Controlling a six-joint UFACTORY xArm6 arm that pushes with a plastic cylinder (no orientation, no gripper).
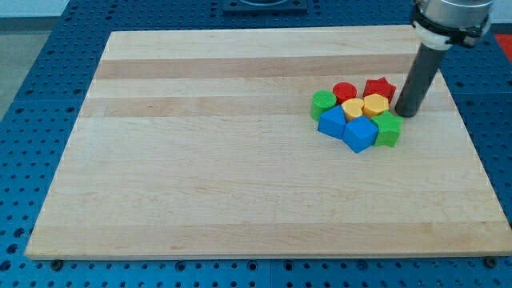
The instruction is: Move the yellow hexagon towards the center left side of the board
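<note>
The yellow hexagon (375,105) sits in a tight cluster of blocks at the view's right, a little above the board's middle height. My tip (407,114) rests on the board just right of the cluster, close to the yellow hexagon and the red star (380,87). Around the hexagon lie a second yellow block (353,109), a red cylinder (345,92), a green cylinder (323,102), two blue blocks (332,122) (360,134) and a green star (389,128).
The wooden board (200,160) lies on a blue perforated table (32,96). The arm's body (450,16) hangs over the board's top right corner.
</note>
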